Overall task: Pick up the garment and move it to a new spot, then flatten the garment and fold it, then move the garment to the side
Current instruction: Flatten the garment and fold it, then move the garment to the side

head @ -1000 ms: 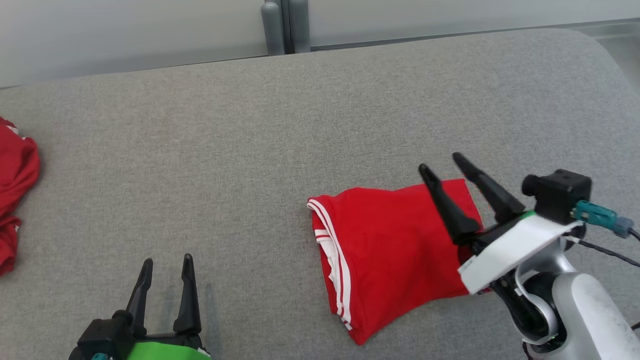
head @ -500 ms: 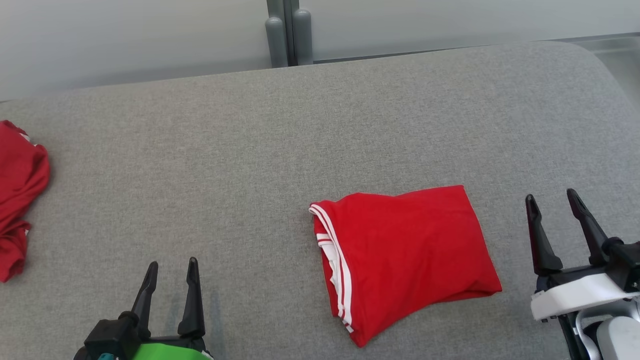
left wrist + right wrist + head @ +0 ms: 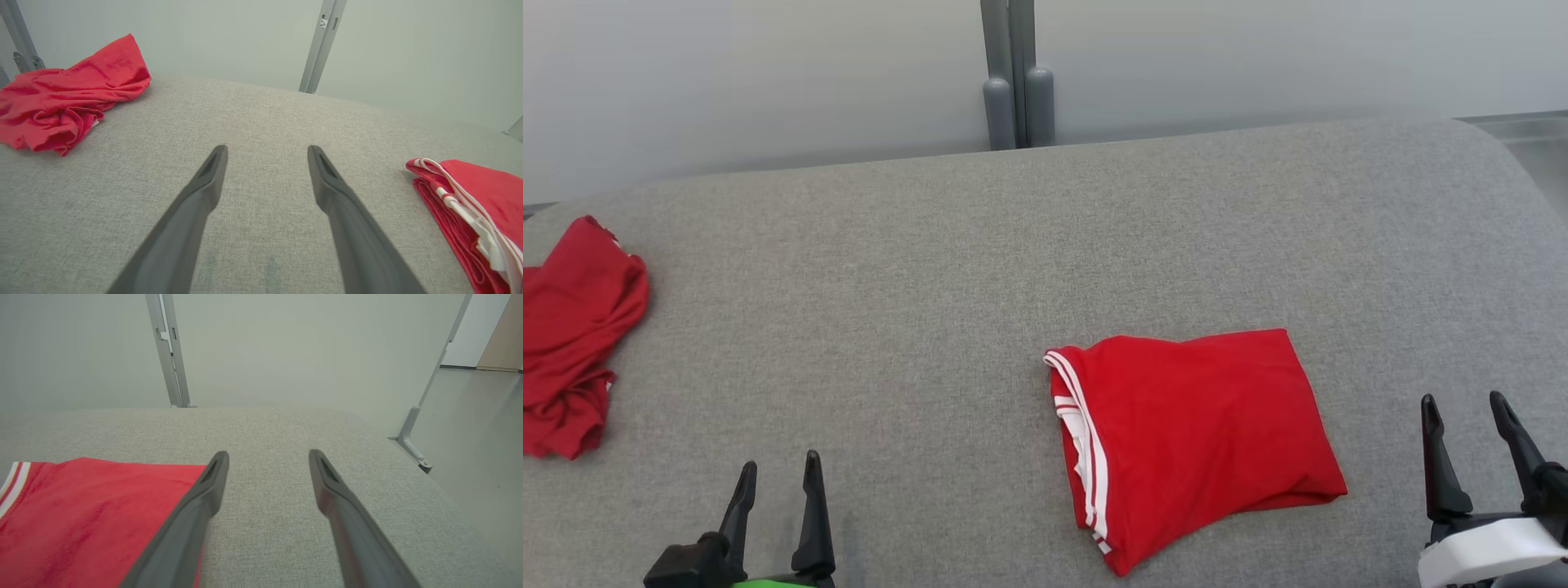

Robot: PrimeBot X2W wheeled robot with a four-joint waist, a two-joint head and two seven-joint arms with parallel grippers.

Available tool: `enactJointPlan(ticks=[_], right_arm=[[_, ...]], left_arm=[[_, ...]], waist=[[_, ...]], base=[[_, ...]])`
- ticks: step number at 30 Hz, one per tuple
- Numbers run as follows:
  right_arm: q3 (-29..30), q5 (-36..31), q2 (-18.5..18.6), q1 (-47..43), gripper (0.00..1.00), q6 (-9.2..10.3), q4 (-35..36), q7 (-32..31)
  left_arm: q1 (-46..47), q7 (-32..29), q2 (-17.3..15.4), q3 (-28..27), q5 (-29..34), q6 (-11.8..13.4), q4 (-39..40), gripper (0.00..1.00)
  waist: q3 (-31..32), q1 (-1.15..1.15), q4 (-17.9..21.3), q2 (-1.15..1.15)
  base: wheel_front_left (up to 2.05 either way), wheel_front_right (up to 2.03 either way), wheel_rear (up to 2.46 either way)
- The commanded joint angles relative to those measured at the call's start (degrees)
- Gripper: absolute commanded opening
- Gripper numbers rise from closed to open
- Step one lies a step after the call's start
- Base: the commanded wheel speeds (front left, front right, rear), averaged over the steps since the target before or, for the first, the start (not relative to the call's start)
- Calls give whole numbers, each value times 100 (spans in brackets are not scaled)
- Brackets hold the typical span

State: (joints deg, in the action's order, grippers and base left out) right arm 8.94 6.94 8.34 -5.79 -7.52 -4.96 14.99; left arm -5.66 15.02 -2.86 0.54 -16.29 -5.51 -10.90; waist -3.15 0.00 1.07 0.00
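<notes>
Crumpled red cloth [image 3: 572,335] at far left edge of grey fabric surface [image 3: 931,269]. Left gripper [image 3: 779,461] lower left, fingers spread apart, empty. Folded red garment [image 3: 1201,433] with white-striped trim lies flat at lower centre-right, touching neither gripper. Right gripper [image 3: 1463,399] in lower right corner, fingers apart, empty, near garment's right edge.

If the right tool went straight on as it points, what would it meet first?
Probably nothing on the way: the right tool points over bare cushion, the garment lying off to its left. Past the far edge stands the wall; depth unclear.
</notes>
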Motion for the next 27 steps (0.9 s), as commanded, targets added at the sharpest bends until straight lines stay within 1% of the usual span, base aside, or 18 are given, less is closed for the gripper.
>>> enactJointPlan(ticks=[1,12,27], right_arm=[[19,-8,2,-88,100,6,-18,24],[-2,18,56,-32,100,6,-91,25],[-139,34,125,44,100,6,-92,26]], left_arm=[[-91,18,-10,-39,16,22,-9,100],[-169,18,-10,-177,51,-24,-94,100],[-182,18,-10,-168,24,-21,-89,100]], waist=[[110,0,-43,0],[265,0,-97,0],[299,0,-161,0]], base=[[0,0,0],[0,0,0],[0,0,0]])
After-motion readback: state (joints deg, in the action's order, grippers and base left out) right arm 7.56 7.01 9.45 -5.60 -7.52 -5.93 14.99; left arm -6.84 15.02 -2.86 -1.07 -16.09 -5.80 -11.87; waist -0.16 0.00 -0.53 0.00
